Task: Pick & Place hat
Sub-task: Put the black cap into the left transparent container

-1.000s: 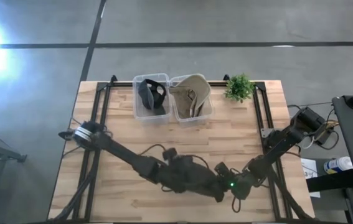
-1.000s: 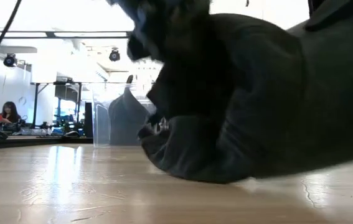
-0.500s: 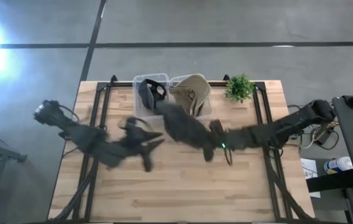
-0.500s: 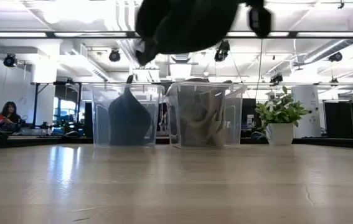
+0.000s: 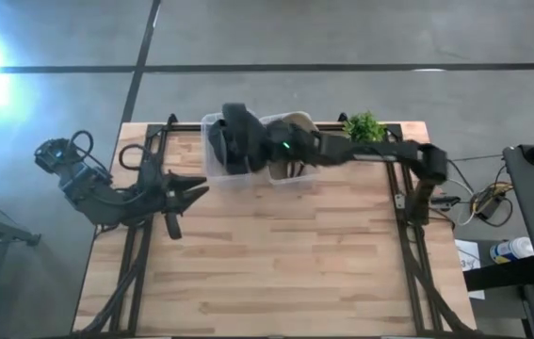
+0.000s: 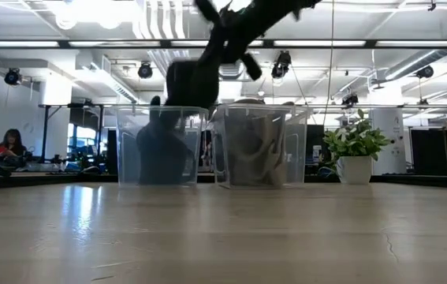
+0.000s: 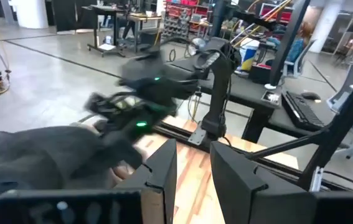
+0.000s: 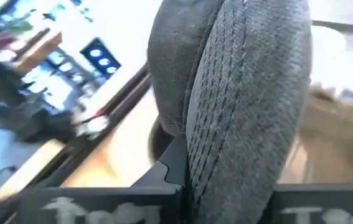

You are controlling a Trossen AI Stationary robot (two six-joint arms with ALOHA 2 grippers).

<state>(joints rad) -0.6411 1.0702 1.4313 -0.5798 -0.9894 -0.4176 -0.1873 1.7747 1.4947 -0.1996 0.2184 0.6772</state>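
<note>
A dark grey hat (image 5: 239, 135) hangs over the left of two clear bins (image 5: 212, 168) at the table's far edge; in the low view the dark grey hat (image 6: 185, 81) is above that bin's rim. My right gripper (image 5: 273, 148) reaches in from the table's right and is shut on it. Another dark hat (image 6: 158, 151) sits inside this bin. The right bin (image 5: 312, 168) holds a beige hat (image 5: 293, 132). My left gripper (image 5: 178, 193) is open, over the table's left part, touching nothing. My right gripper pinches a fold of the dark grey hat's knitted cloth (image 8: 226, 155) between its two fingers (image 8: 174, 163). It comes roughly level from the table's right. The hat is lifted clear of the table and bulges out beyond the fingers over the left bin.
A small potted plant (image 5: 363, 131) stands at the far edge, right of the bins. Dark frame rails (image 5: 396, 188) run along both sides of the wooden table (image 5: 285, 264). A person (image 6: 4, 146) sits far off in the room behind.
My right gripper has carried the dark grey hat from the near middle of the table, up and across to the far edge, over the left bin. My left gripper has drawn back from the hat toward the table's left edge.
</note>
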